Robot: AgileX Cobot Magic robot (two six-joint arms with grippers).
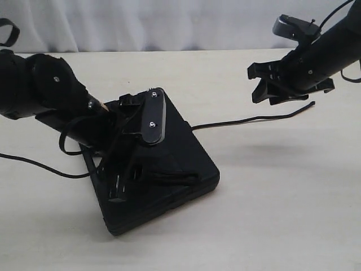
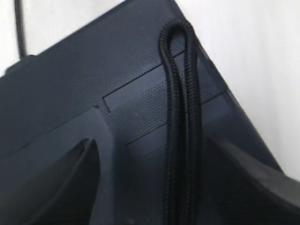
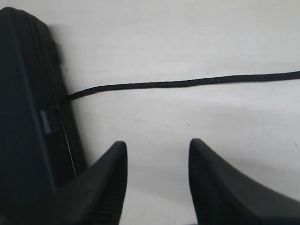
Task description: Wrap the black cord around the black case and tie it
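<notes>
Left wrist view | left tool (image 2: 154, 147) apart, black cord (image 2: 182, 93) on black case (image 2: 89, 79) | right tool (image 3: 157, 147) apart

A smooth pale beige tabletop (image 1: 282, 197) spreads beneath the right gripper (image 1: 258, 84); a white cloth backdrop (image 1: 169, 22) hangs beyond it, softly lit.

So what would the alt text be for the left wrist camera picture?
A folded loop of black braided cord lies on the textured face of a black case, running between the spread fingers of the left claw.
</notes>
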